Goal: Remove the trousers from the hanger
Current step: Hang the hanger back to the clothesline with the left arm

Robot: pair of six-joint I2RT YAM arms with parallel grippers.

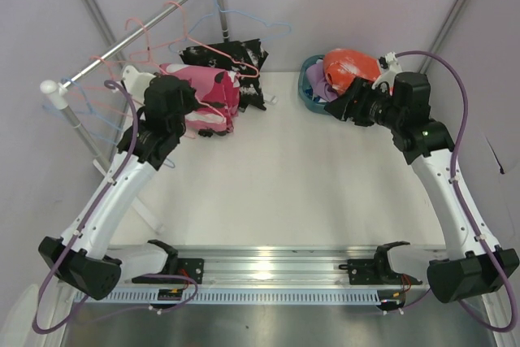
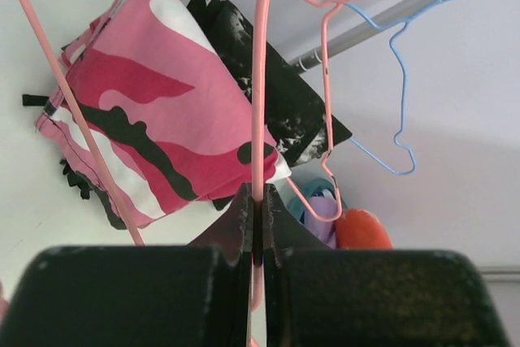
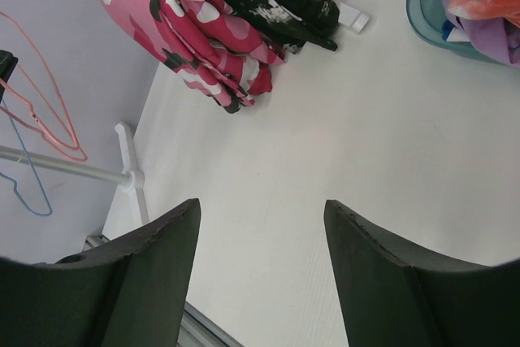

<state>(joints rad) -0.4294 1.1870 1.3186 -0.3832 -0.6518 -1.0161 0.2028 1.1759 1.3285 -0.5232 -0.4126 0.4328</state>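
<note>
**Two pairs left as thin wire grip carries the risk**

The left gripper is clamped fully shut on the wire of a pink hanger, its jaws meeting around the thin rod with no gap showing. The pink pair is draped over another pink hanger at about 11 o'clock on the table, touching the black pair just behind it toward 12 o'clock. Whether the held hanger's hook is on the rail cannot be told from these views.

The right gripper hangs with its jaws standing wide apart and nothing between them. It sits at about 2 o'clock, just beside the basin that holds the orange pair and the lavender pair.

The likeliest trouble is the wire itself. A round, slick rod pinched at one spot could twist or slide in the jaws once the hanger is tugged, swinging it. Spare hangers, a blue hanger among them, crowd the rail close to the held one. A pull could snag them and drag them down, or rock the rack. And with the two pairs touching, a reach for the pink cloth could catch black fabric too.
</note>
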